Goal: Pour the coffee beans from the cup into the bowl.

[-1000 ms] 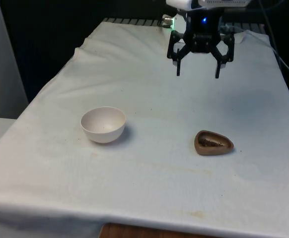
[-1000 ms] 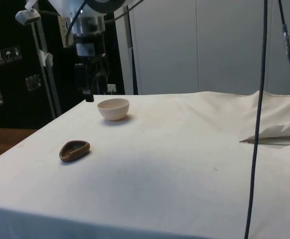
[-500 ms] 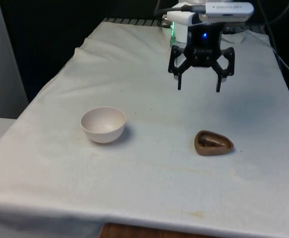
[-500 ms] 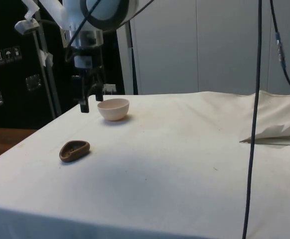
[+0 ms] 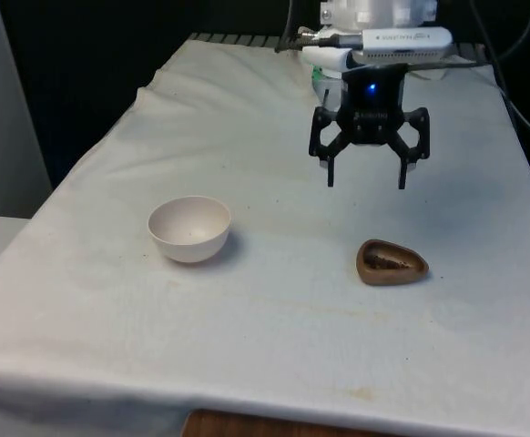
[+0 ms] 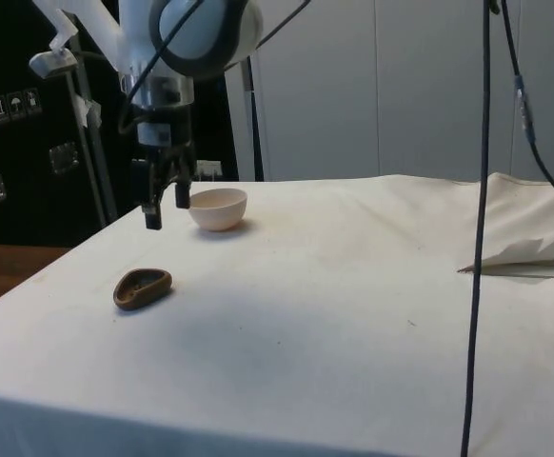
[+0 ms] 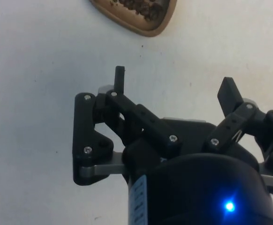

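A brown teardrop-shaped cup (image 5: 391,262) holding coffee beans lies on the white cloth at the front view's right; it also shows in the side view (image 6: 143,288) and the wrist view (image 7: 136,13). A white bowl (image 5: 189,228) stands empty at the front view's left, and appears farther back in the side view (image 6: 217,208). My gripper (image 5: 365,185) hangs open in the air, above the table and a little behind the cup, nothing between its fingers. The side view places the gripper (image 6: 166,215) between the cup and the bowl, well above the cloth.
The white cloth (image 5: 292,309) has a raised fold at the side view's right (image 6: 529,249). A dark cable (image 6: 479,228) hangs down in front of the side camera. The table's front edge (image 5: 247,421) lies near the front camera.
The gripper has come down and moved towards the cup, staying open. Cup and bowl have not moved.
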